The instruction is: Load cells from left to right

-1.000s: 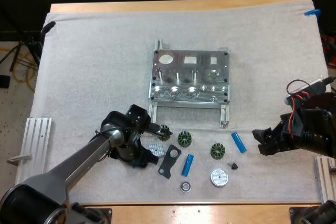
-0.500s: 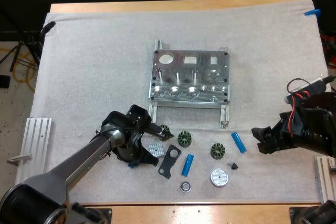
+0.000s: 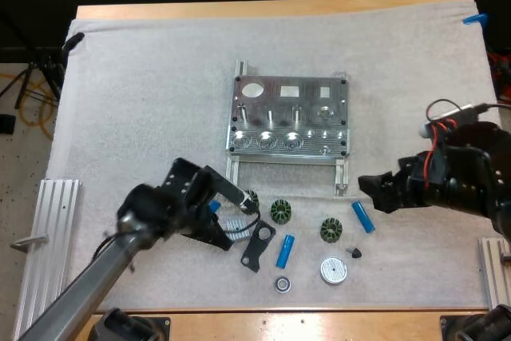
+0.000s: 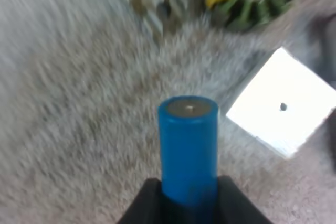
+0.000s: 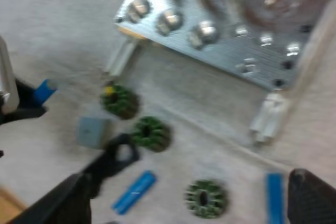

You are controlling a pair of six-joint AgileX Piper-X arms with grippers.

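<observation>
Over the white mat (image 3: 144,77), left pincer (image 4: 187,203) clamps 1 blue cylinder (image 4: 188,140) while right pincer (image 3: 374,195) gapes wide.

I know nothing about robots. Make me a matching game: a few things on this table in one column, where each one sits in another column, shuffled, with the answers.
Things:
1. fixture
2. white disc
3. black plate
4. held cell

Places:
A. gripped in the left tool
B. middle of the mat
C. next to a loose cell, on the left arm's side
D. near the mat's front edge, by a black cone

Pairs: 1-B, 2-D, 3-C, 4-A
</observation>
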